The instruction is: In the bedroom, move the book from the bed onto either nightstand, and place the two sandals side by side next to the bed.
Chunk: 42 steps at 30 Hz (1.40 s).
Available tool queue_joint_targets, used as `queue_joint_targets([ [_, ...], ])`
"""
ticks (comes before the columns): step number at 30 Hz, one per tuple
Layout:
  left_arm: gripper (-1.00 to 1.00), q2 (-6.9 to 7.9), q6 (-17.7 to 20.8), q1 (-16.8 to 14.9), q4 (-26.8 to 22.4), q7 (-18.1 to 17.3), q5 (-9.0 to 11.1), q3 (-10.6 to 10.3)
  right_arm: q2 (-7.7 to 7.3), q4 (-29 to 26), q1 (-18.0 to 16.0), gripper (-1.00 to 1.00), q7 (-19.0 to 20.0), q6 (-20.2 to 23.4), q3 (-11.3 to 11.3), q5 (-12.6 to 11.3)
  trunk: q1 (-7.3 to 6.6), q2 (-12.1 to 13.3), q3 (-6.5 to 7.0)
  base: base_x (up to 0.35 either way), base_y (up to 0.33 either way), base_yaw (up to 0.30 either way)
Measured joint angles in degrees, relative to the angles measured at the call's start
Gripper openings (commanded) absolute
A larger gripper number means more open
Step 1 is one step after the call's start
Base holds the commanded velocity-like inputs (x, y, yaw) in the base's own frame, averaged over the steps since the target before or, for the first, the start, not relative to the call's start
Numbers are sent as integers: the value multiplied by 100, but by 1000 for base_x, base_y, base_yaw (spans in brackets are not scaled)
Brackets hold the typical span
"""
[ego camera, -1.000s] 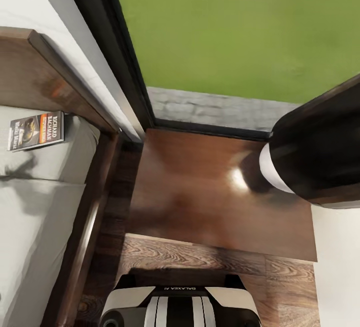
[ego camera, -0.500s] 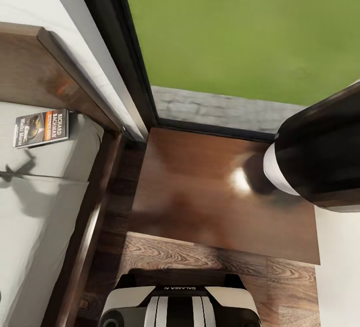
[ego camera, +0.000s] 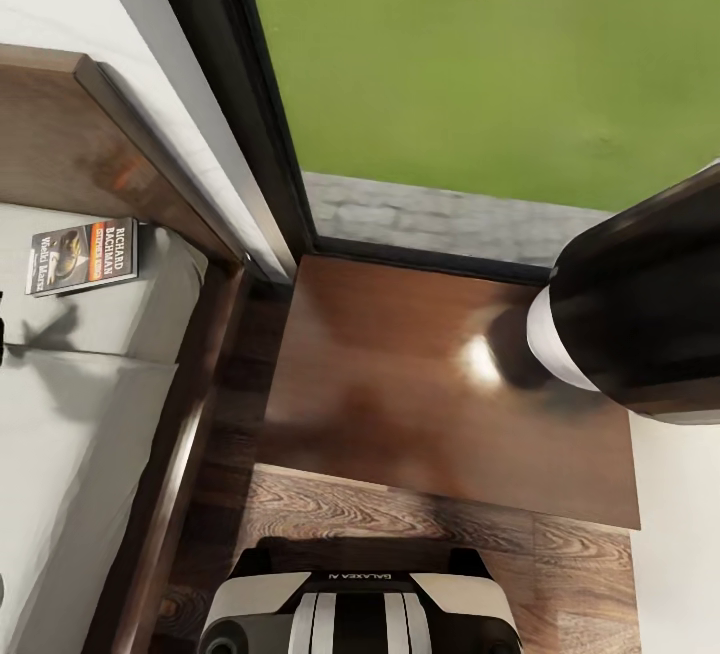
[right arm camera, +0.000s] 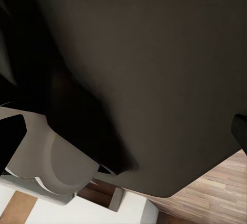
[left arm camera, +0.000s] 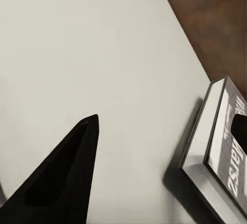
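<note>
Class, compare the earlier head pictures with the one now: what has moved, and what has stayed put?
From the first picture to the second the whole view shifted right, so the camera moved, not the things. Since then, only the shadow on the bed slid slightly right and a black gripper tip came into view at the left edge. The book stays on the mattress by the headboard; the nightstand is unchanged. Nothing was gripped or released.

The head camera looks steeply down from above the robot's base (ego camera: 360, 614), facing the nightstand (ego camera: 440, 384) and the window (ego camera: 480, 54), with the bed (ego camera: 80, 414) at its left edge. The left wrist camera sits close over the mattress (left arm camera: 92, 54), and both views show the book (ego camera: 83, 255) (cropped at the frame edge (left arm camera: 224, 147)). The right wrist camera faces a dark surface at close range, with wood flooring (right arm camera: 216, 188) beyond.
</note>
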Motion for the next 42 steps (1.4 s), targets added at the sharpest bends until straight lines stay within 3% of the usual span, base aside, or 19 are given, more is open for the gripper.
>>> queue_joint_targets([
  [7, 100, -228, 12, -1, -322, 6, 23, -209, 1, 0, 0, 100, -1, 0, 0, 0, 2, 0, 0, -47, 0, 0],
  [16, 100, -258, -31, -1, -424, 357, 32, -236, 0, 0, 0, 100, -1, 5, -1, 0, 1, 0, 0, -100, 0, 0],
  [25, 100, -259, -37, -1, -431, 395, 39, -236, 0, 0, 0, 100, -1, 6, 0, 0, 0, 0, 0, -14, 0, 0],
  [39, 100, -257, -43, -4, 31, 399, 30, -237, 0, 0, 0, 100, -1, 3, 4, 0, -307, 560, 251, 0, 0, 0],
  [42, 100, -257, -44, -2, 31, 395, 28, -237, 1, 0, 0, 100, -1, 3, 0, 0, -307, 562, 252, 0, 0, 0],
])
